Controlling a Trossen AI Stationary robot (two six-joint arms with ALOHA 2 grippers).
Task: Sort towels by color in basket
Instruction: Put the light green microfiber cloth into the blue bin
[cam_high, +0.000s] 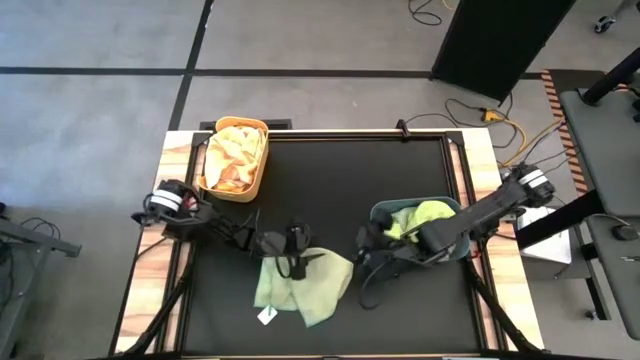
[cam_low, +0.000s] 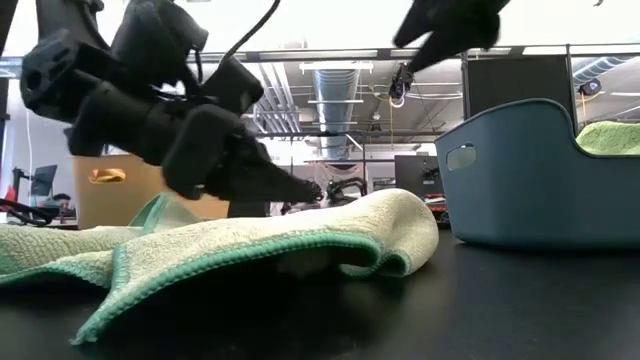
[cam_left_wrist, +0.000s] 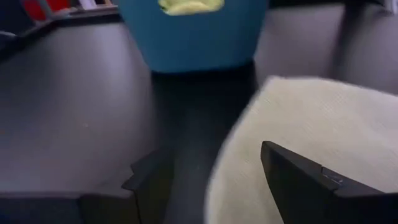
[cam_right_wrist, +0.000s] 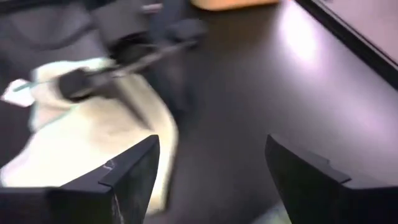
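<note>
A snag is the likeliest fault: the left gripper (cam_high: 297, 262), jaws parted and grasping nothing, is poised over the light green towel (cam_high: 305, 285) at six o'clock on the mat, and only one limp layer may be pinched. The right gripper (cam_high: 372, 248), likewise released, is held beside the teal basket (cam_high: 455, 207) at three o'clock. Soft terry with stitched edging is seen; orange towels (cam_high: 234, 158) are heaped in the rigid yellow basket (cam_high: 260, 170) at eleven o'clock.

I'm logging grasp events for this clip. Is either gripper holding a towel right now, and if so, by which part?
Nothing is held. The left gripper stands open above the light green towel on the mat; the right gripper is open and empty beside the blue basket.
</note>
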